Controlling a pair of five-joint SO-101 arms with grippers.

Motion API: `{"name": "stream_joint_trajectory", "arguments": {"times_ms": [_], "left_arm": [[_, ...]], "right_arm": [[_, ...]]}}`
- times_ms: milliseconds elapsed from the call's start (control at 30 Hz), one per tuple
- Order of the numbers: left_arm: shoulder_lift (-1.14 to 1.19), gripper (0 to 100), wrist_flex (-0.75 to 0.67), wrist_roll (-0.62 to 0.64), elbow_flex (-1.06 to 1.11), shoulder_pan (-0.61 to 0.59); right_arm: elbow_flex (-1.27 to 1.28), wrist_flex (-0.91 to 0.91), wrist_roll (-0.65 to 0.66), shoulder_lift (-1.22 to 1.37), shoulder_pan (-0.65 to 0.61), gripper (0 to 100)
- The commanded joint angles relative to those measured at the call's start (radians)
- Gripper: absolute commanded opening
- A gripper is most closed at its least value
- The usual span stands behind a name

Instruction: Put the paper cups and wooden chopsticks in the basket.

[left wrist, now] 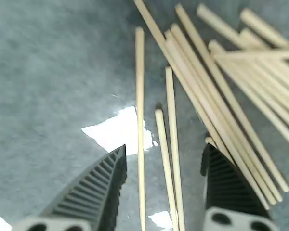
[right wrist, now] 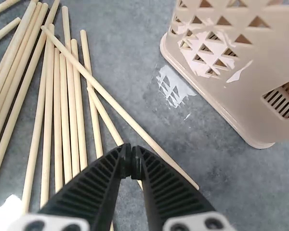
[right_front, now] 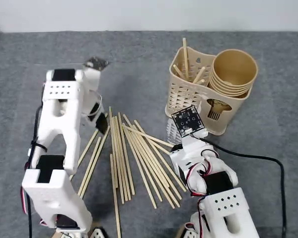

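Several wooden chopsticks (right_front: pixel 139 158) lie scattered on the grey mat in the middle. The beige basket (right_front: pixel 188 96) stands at the back right, with a few chopsticks (right_front: pixel 186 62) in one compartment and a stack of paper cups (right_front: pixel 233 72) in the other. My left gripper (left wrist: pixel 164 156) is open, low over the mat, its jaws on either side of three chopsticks (left wrist: pixel 156 139) at the pile's left edge. My right gripper (right wrist: pixel 131 156) is shut and empty, just above the chopsticks (right wrist: pixel 62 106) in front of the basket (right wrist: pixel 231 62).
A black cable (right_front: pixel 253 158) runs along the mat right of the right arm. The left arm's white body (right_front: pixel 59 144) stands over the mat's left side. Open grey mat lies behind the pile and left of the basket.
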Motion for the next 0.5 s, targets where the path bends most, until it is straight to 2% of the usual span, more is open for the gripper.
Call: {"name": "stream_joint_trajectory", "arguments": {"times_ms": [0,267,467], "left_arm": [[-0.018,25,-0.077,-0.017,0.071,-0.023],[-0.018,25,-0.204,-0.098,0.251,-0.078],[-0.011,25,-0.285,-0.107,0.338,-0.060]], "right_arm": [[-0.005,-0.016,-0.003,-0.018,-0.005,0.9],[-0.005,-0.016,-0.003,-0.018,-0.005,0.9],[-0.005,-0.016,-0.003,-0.018,-0.004,0.9]]}}
